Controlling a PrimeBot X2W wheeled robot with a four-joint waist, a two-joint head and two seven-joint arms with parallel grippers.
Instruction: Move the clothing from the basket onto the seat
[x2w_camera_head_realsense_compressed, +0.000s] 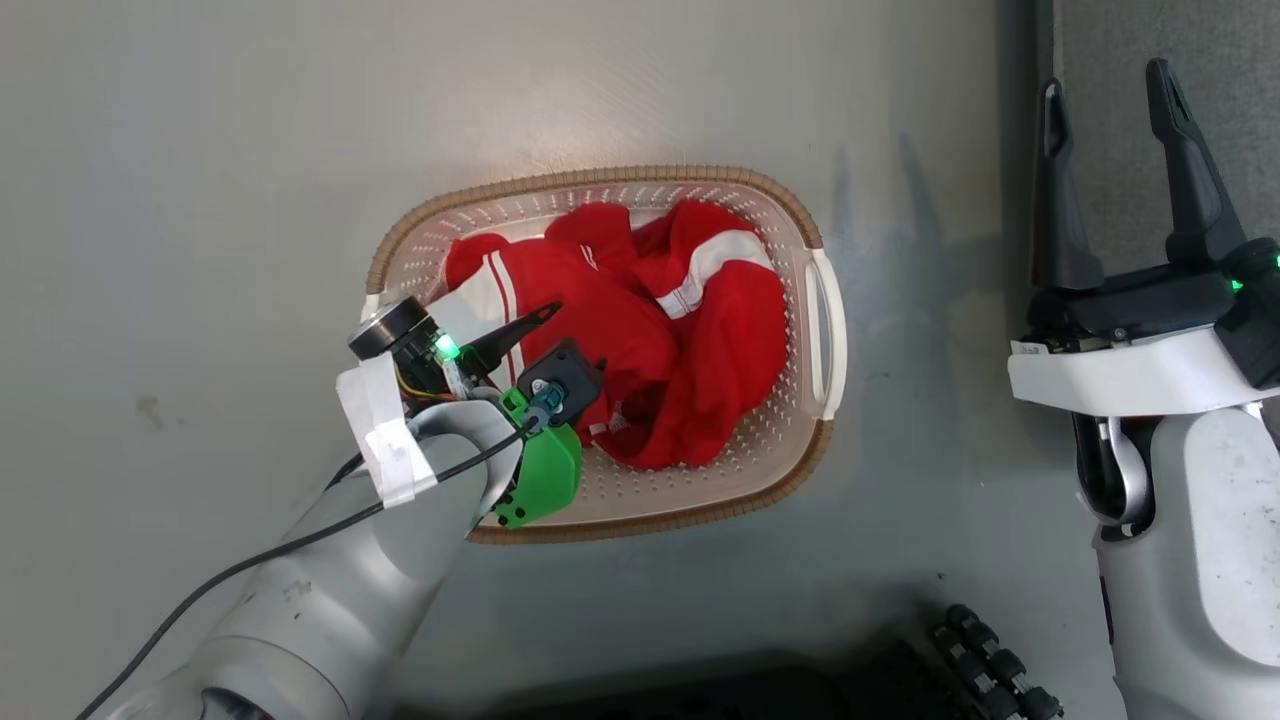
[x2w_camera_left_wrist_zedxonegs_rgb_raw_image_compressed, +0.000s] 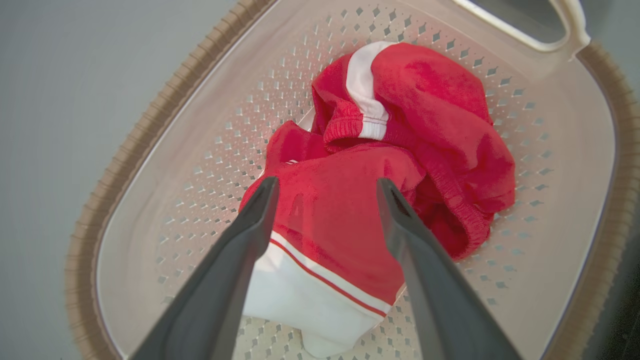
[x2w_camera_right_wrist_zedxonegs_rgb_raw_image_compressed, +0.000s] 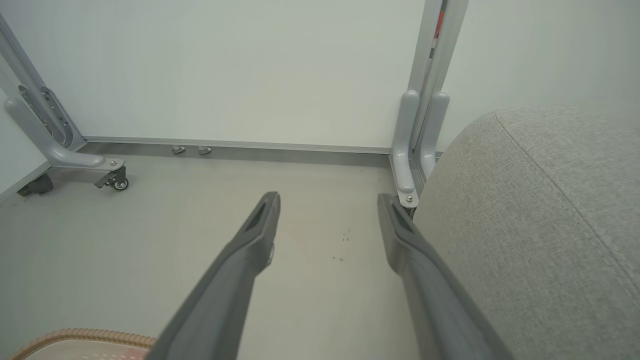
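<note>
The basket sits on the floor in the middle of the head view, holding the crumpled red clothing with white stripes. My left gripper reaches down inside the basket's left end, open. In the left wrist view its gripper straddles a red fold of the clothing above a white panel, over the basket's perforated wall; whether it touches the fabric I cannot tell. My right gripper hangs open and empty to the right of the basket, at the edge of the grey seat. From the right wrist, that gripper points over bare floor beside the seat.
A grey upright post stands by the seat against a pale wall. A wheeled frame leg with casters is at the far left. The basket's rim shows at the bottom left. My dark base lies below the basket.
</note>
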